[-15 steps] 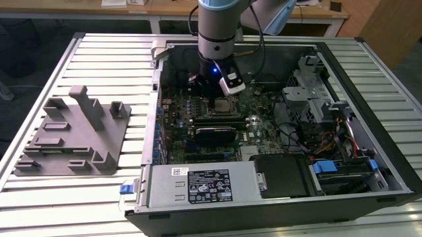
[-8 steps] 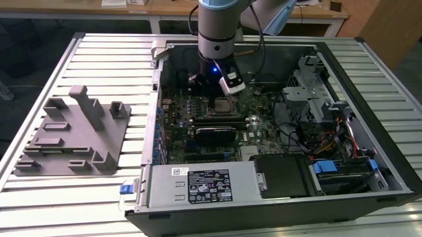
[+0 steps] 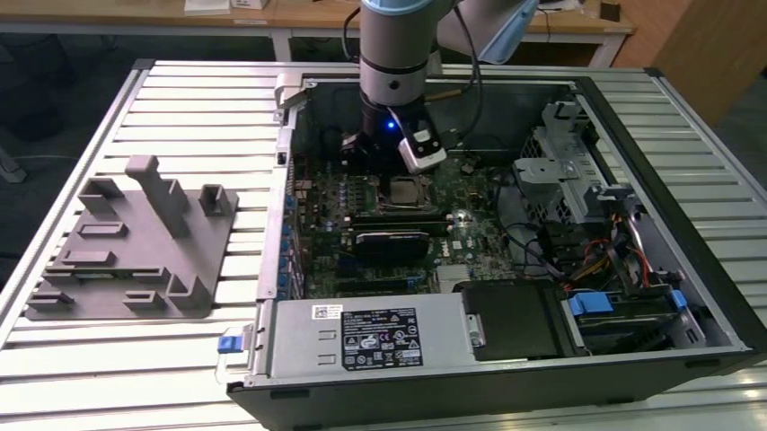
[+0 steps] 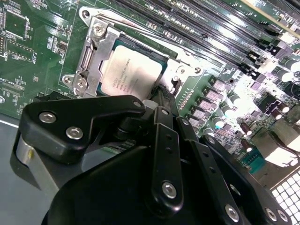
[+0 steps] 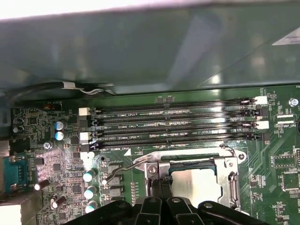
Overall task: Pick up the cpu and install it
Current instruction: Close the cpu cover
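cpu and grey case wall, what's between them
First wrist view: long black memory slots lie between the silver-topped square cpu and the grey metal case wall.

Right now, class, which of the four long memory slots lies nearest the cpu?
The slot bordering the socket frame, right beside the cpu; the other three lie farther off, toward the case wall.

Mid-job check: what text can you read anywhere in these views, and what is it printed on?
Only a little text can be read with confidence.
power supply label: dense white print, too small to read.
cpu: faint lines on its metal top, illegible.
motherboard: white lettering beside the memory slots, "DIMM" and "CPU" readable.
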Controlling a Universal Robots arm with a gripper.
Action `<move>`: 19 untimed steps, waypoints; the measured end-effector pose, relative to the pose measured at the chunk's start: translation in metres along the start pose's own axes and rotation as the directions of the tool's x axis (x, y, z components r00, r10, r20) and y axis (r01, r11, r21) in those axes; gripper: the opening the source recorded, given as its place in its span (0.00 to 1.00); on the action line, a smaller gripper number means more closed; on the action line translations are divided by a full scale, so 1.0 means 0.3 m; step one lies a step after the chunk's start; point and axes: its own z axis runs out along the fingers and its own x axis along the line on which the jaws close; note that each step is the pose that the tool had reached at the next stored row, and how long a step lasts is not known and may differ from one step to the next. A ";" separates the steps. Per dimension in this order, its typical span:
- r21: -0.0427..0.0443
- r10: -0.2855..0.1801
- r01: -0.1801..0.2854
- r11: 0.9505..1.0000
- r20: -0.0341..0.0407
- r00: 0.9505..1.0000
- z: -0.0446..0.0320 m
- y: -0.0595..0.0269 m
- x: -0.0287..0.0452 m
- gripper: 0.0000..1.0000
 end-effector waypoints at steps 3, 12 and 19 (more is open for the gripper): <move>-0.001 0.000 0.000 1.000 0.001 1.000 0.005 -0.001 0.004 0.11; -0.005 0.000 0.000 1.000 0.000 1.000 0.007 -0.001 0.008 0.11; -0.010 0.000 0.000 1.000 0.000 1.000 0.007 -0.002 0.013 0.11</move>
